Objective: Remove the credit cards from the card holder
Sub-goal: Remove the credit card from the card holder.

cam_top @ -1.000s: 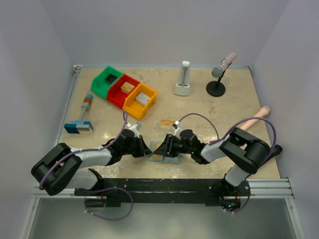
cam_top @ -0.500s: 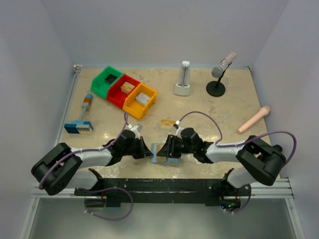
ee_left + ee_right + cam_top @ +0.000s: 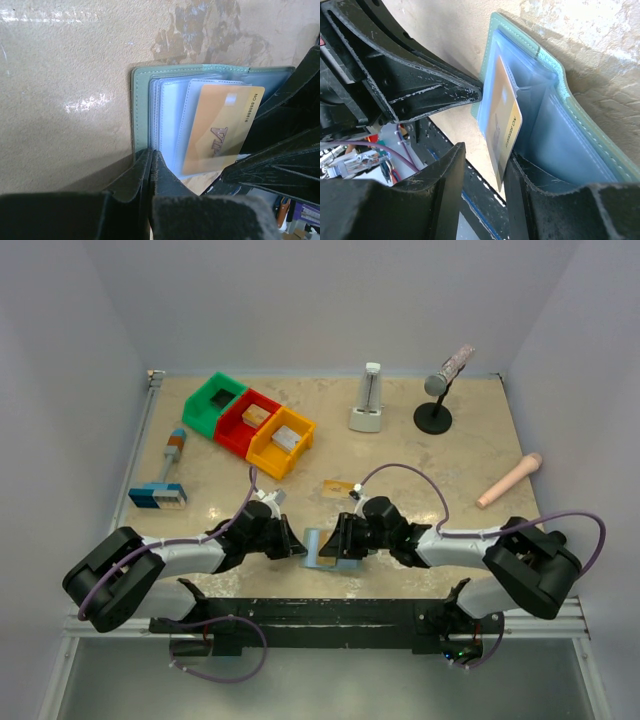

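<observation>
The left jaws are pressed together on the near edge of the card holder (image 3: 140, 100), holding it open. The right jaws stand spread either side of the orange-gold card (image 3: 505, 130), which is half out of its sleeve and not yet pinched. Beyond both jaws, on the surface (image 3: 450, 480), only the top view shows what may be a loose card (image 3: 338, 487) already out. Only the wrist views show the sleeves.

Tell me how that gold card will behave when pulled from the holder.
The gold card stands straight-edged, so probably stiff and light. Its glossy face and the clear sleeves suggest it slides easily. The card holder, its panel curved, looks soft; it may drag along.
</observation>
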### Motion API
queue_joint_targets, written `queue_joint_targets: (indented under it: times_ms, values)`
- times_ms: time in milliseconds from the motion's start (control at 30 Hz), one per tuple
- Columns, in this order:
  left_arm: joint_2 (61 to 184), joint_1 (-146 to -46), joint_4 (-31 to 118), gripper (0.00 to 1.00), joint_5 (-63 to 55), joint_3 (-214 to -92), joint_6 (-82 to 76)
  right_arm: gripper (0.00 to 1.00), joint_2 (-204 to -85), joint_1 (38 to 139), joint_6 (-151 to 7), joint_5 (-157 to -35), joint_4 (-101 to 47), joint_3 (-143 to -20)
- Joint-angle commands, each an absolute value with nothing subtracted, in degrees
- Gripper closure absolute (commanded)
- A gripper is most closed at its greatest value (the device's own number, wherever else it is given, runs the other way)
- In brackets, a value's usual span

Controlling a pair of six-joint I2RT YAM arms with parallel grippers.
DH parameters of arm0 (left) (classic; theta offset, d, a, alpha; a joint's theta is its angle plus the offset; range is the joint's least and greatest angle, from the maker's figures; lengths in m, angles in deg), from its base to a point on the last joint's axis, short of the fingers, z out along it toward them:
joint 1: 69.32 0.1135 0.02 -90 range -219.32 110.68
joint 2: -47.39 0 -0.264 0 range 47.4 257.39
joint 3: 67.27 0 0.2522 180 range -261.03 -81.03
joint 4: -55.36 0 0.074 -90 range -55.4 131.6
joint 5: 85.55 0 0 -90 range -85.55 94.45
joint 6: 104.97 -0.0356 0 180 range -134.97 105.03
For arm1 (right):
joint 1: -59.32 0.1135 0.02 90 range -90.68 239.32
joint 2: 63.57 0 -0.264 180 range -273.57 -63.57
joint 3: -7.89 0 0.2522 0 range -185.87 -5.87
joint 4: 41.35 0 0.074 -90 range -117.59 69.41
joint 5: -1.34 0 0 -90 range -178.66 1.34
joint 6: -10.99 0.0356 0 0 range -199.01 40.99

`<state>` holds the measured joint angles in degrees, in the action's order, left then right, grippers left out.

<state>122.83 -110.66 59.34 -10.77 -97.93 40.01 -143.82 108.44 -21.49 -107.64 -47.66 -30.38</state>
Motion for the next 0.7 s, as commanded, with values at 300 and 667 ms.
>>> queue_joint_targets:
  times_ms: [300,667]
  values:
    - [124.1,-110.9,58.7,1.0,-9.6,-96.9,40.0,0.64,-139.9,108.6,-23.0,-105.8,-46.4,-32.2]
    - [123.9,-110.8,58.7,1.0,-9.5,-96.8,39.9,0.68,-138.1,107.7,-23.5,-105.2,-45.2,-31.6]
